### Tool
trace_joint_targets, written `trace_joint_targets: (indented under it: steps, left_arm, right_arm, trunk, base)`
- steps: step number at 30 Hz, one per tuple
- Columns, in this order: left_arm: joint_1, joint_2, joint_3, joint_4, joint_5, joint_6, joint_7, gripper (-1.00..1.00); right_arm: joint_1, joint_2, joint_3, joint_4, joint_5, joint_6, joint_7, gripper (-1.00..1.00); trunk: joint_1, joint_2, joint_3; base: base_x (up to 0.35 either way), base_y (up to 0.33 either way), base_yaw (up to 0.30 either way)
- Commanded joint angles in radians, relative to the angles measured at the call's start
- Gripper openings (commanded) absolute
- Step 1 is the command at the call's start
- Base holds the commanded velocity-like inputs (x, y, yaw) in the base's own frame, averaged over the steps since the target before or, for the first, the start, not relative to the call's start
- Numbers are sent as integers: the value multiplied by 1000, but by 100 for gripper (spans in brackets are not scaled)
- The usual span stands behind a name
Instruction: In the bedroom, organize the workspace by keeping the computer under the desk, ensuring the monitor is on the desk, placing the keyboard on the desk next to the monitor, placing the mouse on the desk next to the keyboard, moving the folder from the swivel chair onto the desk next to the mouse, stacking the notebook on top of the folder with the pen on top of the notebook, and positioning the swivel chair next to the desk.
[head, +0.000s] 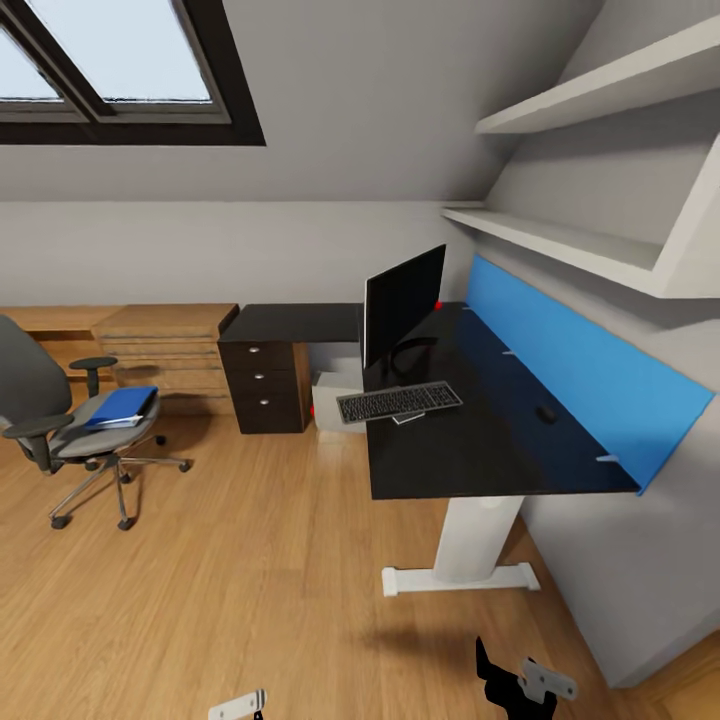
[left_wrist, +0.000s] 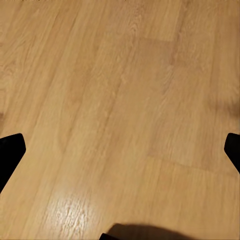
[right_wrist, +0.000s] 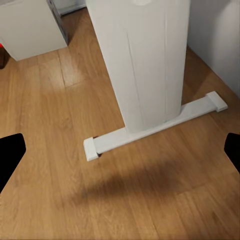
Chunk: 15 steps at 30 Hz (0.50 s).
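Note:
The black desk (head: 500, 450) stands at the right wall on a white leg (right_wrist: 145, 65). On it are the monitor (head: 405, 300), the keyboard (head: 398, 402) in front of it, and the small black mouse (head: 546, 412) further right. The light grey computer (head: 335, 392) (right_wrist: 30, 27) sits under the desk. At the left, the swivel chair (head: 35, 395) carries the blue folder (head: 122, 407) on its seat. I cannot make out the notebook or the pen. My left gripper (left_wrist: 120, 150) hangs open over bare floor. My right gripper (right_wrist: 120, 152) is open, facing the desk's foot.
A dark three-drawer unit (head: 265, 385) holds up the desk's far wing, with low oak cabinets (head: 165, 345) to its left. A blue wall panel (head: 580, 370) and white shelves (head: 570, 240) run above the desk. Open oak floor (head: 250, 560) lies between chair and desk.

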Motion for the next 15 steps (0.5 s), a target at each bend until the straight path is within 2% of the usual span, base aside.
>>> trace_joint_targets:
  steps: [1, 15]
  left_arm:
    - [-1, 1, -7, 0, 11, -5, 7, 100]
    - [-1, 1, -8, 0, 11, -3, 7, 100]
  right_arm:
    - [-1, 0, -8, 2, -3, -3, 10, 100]
    - [-1, 0, -8, 2, -3, -3, 10, 100]
  trunk:
    - [-4, 6, 2]
    - [-57, 104, 46]
  base:
    - [0, 0, 0]
    - [0, 0, 0]
